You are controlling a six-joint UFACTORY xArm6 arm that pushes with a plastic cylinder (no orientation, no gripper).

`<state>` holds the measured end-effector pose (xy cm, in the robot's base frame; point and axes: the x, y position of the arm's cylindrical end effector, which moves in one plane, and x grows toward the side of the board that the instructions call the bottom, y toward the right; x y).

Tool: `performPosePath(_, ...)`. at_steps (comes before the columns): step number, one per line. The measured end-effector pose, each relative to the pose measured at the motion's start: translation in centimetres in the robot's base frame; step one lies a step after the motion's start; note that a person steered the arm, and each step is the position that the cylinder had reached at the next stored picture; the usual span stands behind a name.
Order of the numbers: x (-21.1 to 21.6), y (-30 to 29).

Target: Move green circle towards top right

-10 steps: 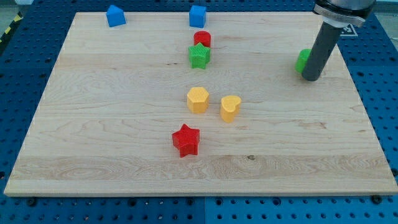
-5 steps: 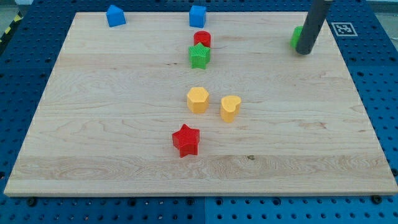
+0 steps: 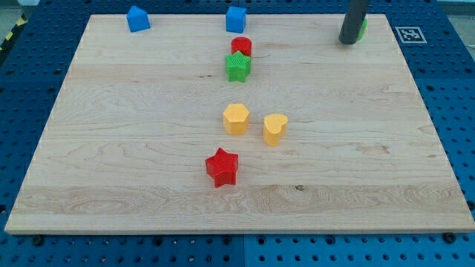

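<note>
1 green circle [image 3: 361,28] behind my tip [image 3: 346,41]

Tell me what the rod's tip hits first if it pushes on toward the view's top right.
My tip would meet the green block first; it sits right behind the rod, mostly hidden. Beyond it comes the board's top edge. Whether they already touch is unclear.

Block count: 8 total.
Blue: 2, blue block at top left [image 3: 137,18], blue cube [image 3: 236,19].
Red: 2, red cylinder [image 3: 241,47], red star [image 3: 222,167].
Green: 2, green star [image 3: 237,67], green circle [image 3: 361,27], mostly hidden.
Yellow: 2, yellow hexagon [image 3: 236,119], yellow heart [image 3: 274,128].
</note>
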<state>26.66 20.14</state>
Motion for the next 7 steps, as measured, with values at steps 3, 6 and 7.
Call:
performPosePath(3, -2.5, -0.3)
performPosePath(6, -4.4, 0.3)
performPosePath(7, -4.5, 0.9)
